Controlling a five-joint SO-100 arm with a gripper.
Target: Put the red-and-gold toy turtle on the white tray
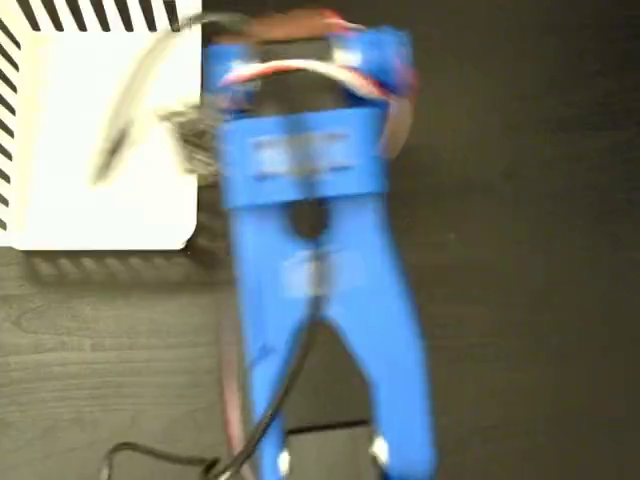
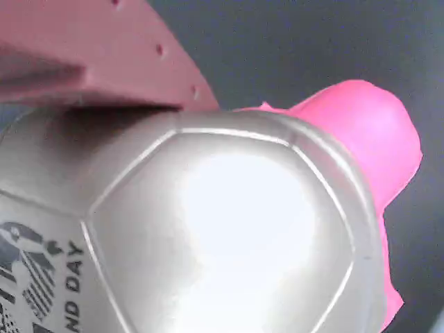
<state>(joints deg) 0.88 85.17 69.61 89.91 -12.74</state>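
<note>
From the fixed view, looking straight down, I see the blue arm (image 1: 320, 290) smeared with motion blur, running from the bottom edge up the middle of the picture. The white tray (image 1: 100, 190) sits in the upper left corner, cut off by the top and left edges; black stripes mark its top and left borders, and its right edge with the rounded lower corner lies just beside the arm's upper section. Some blurred cabling crosses the tray's upper right part. The claw (image 1: 300, 30) is near the top edge, just right of the tray's top right corner, too blurred for me to read how its fingers stand here. I can't pick out the turtle in this view. The dark surface (image 1: 520, 250) to the right of the arm is open all the way to the picture's edge, and a lighter wood-grain strip runs below the tray at lower left.

In the wrist view, the red-and-gold toy turtle (image 2: 229, 229) fills nearly the whole picture: its shiny panelled shell, with black print at lower left, and a bright pink-looking part poking out at upper right. One reddish finger (image 2: 104, 55) presses on the shell's upper left, touching it; the opposite finger is out of sight, so the claw looks to be pinching the turtle. Dark background shows only along the top and right.
</note>
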